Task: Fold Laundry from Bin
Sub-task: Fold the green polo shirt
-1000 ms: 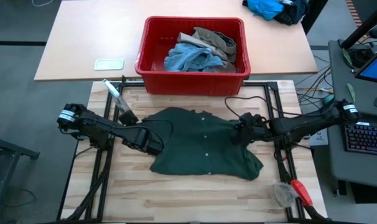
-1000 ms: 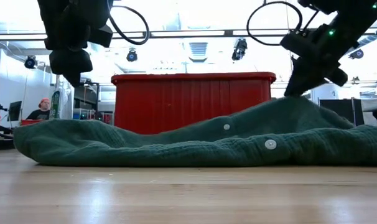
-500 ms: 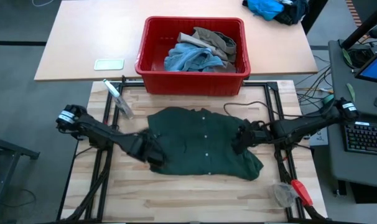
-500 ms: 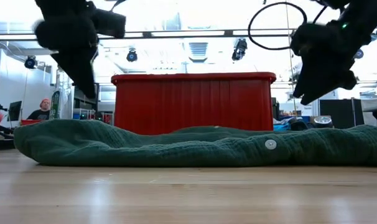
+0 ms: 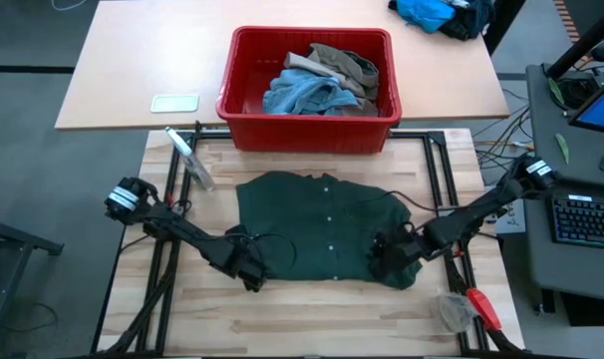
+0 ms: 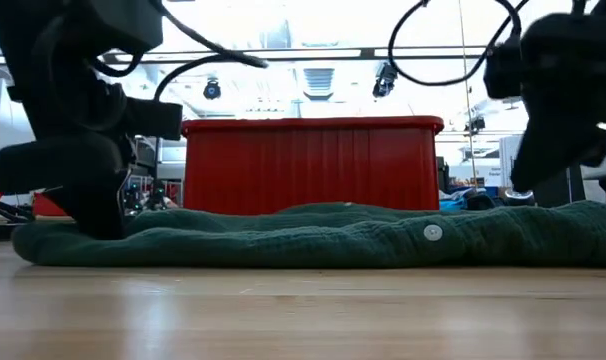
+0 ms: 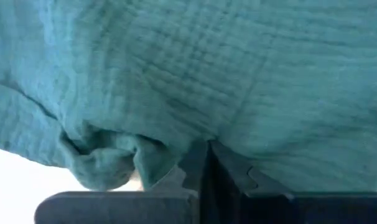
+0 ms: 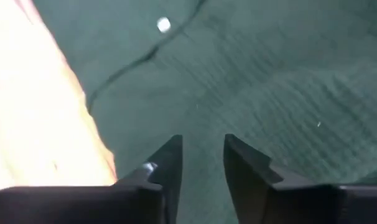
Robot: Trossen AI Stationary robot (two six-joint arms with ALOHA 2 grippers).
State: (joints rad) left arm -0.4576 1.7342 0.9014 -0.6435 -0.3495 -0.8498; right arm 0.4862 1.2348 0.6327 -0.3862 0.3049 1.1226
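A dark green garment [image 5: 322, 224] with white buttons lies spread flat on the wooden table, and it also shows in the low view [image 6: 313, 240]. My left gripper [image 5: 250, 274] is shut and low at its near left corner [image 7: 107, 165]. My right gripper [image 5: 380, 261] is open and hovers just over the garment's near right part [image 8: 288, 93]. The red bin [image 5: 232, 70] stands behind the garment. It holds light blue denim [image 5: 302, 95] and a khaki piece [image 5: 347, 62]. My left gripper's fingers [image 7: 204, 155] are shut at the garment's near left edge, where the cloth bunches [image 7: 114, 163] right beside them. They slant down from the table's left. The garment lies on the table. The fingers hide how much cloth is between them.
A clear plastic item [image 5: 187, 155] lies at the table's far left. A red-handled tool and a clear lump [image 5: 471, 307] lie at the near right. A white card [image 5: 174, 102] lies on the pale table beside the bin. A bright blue cloth heap [image 5: 437, 12] lies at the far right.
Both grippers have moved toward the table's near edge and down. The right one held a ridge of the garment up a second ago. That ridge has dropped and the cloth now lies flat. The left one has come down onto the garment's near left corner.
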